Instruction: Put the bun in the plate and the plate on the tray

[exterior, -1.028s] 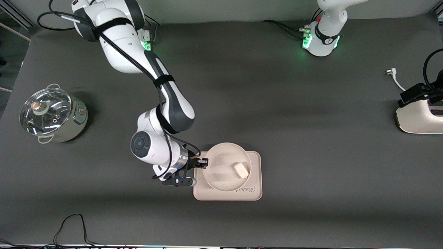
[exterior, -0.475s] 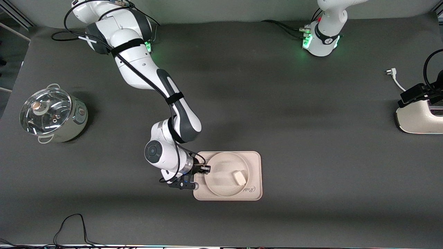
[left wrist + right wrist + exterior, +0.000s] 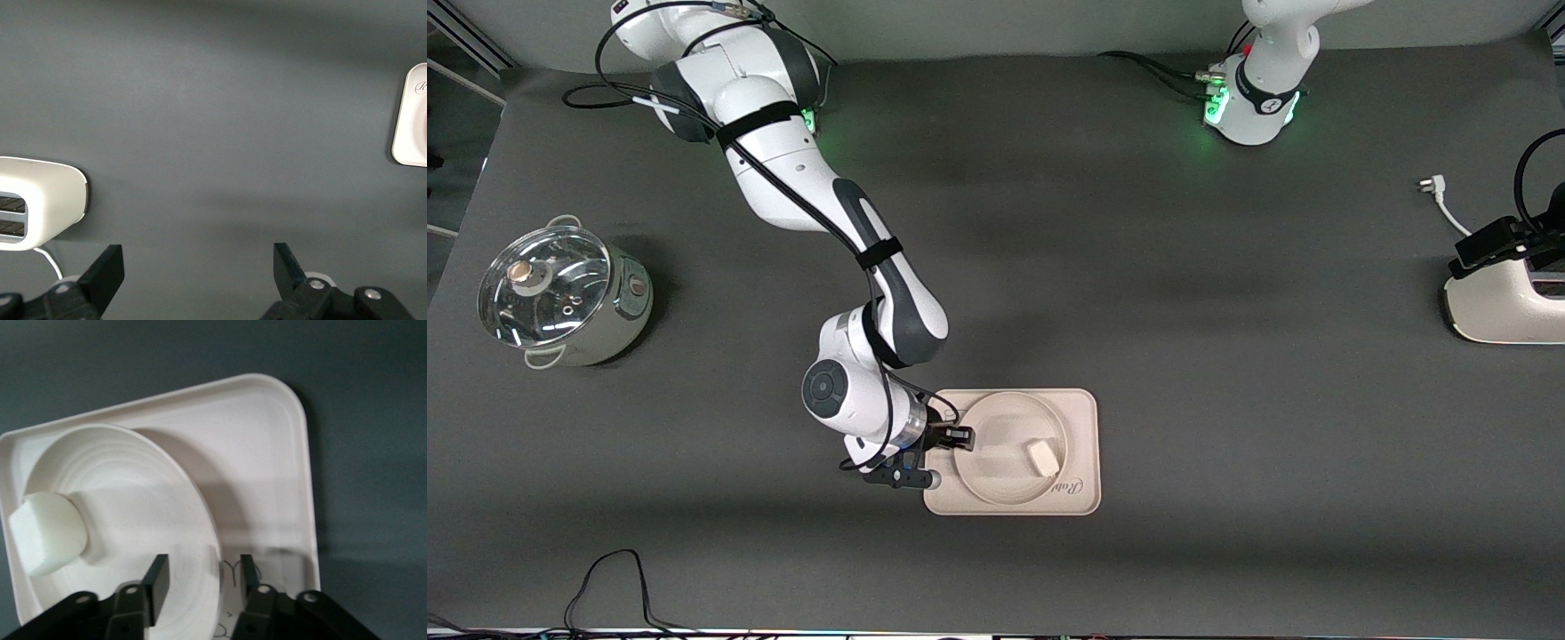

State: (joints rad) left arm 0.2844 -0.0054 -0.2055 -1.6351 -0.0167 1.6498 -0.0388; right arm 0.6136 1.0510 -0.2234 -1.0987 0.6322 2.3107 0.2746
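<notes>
The round cream plate [image 3: 996, 467] lies on the rectangular cream tray [image 3: 1083, 427], with the small white bun [image 3: 1043, 457] in it on the side toward the left arm's end. My right gripper [image 3: 960, 436] is low at the plate's rim toward the right arm's end. In the right wrist view its fingers [image 3: 157, 587] straddle the rim of the plate [image 3: 133, 493] with gaps on both sides, so the gripper [image 3: 203, 570] is open. The bun [image 3: 48, 532] and the tray [image 3: 267, 453] show there too. My left gripper [image 3: 198, 257] is open and empty, waiting above bare table.
A cream pot with a glass lid [image 3: 560, 298] stands at the right arm's end. A white toaster [image 3: 1503, 302] with a cable and plug [image 3: 1436, 196] stands at the left arm's end, also in the left wrist view [image 3: 40, 200]. A black cable [image 3: 605, 578] lies at the near edge.
The right arm has brought the plate with the bun down from above the tray onto it. The plate now lies flat. The left arm has not moved.
</notes>
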